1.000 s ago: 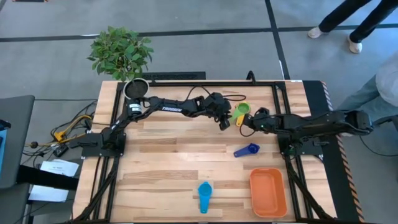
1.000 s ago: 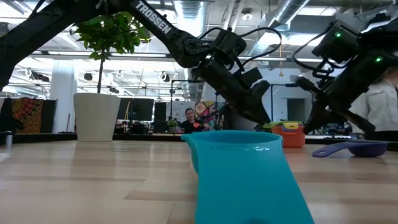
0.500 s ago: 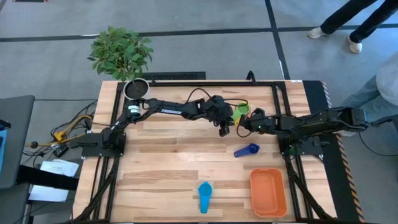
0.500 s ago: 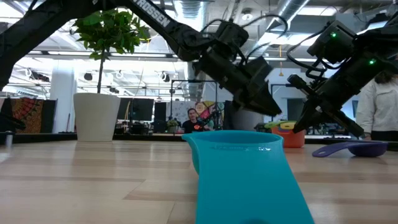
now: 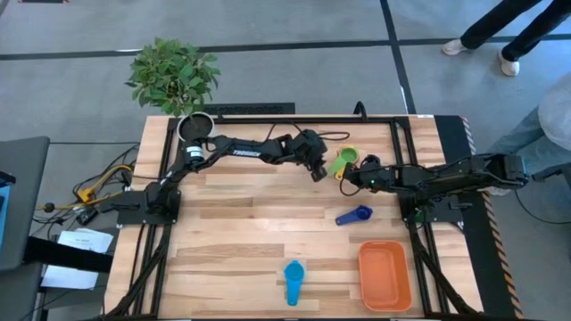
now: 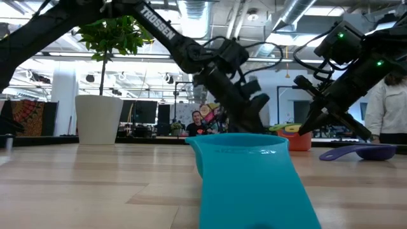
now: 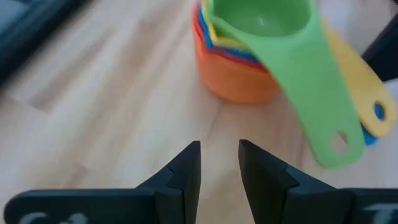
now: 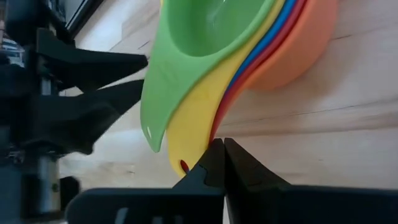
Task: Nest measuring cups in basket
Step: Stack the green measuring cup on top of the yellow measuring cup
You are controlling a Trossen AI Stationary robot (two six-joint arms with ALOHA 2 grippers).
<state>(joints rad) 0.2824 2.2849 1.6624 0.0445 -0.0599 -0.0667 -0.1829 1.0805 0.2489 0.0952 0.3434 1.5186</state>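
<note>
Presently mid-nesting | nested stack [image 5: 344,161] at counter's far edge, basket [image 5: 384,275] well apart, empty | left hand [image 5: 316,173] slightly parted, empty, beside stack | right hand [image 5: 343,177] closed at stack's handles, grip unconfirmed | next: secure handles, carry to basket.

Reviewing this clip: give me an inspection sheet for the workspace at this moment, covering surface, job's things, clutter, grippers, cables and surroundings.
Surface: wooden slat table, no spills seen.
Job's things: nested stack of cups, green on top, orange outermost, on the table at the far side; dark blue cup and light blue cup loose; orange basket holds nothing.
Clutter: nothing seen.
Grippers: left gripper partly open, holds nothing, short of the stack; right gripper shut, tips at the stack's handles.
Cables: bundle beside the table's left edge.
Surroundings: potted plant at the far left corner; a person's legs beyond the table.
</note>
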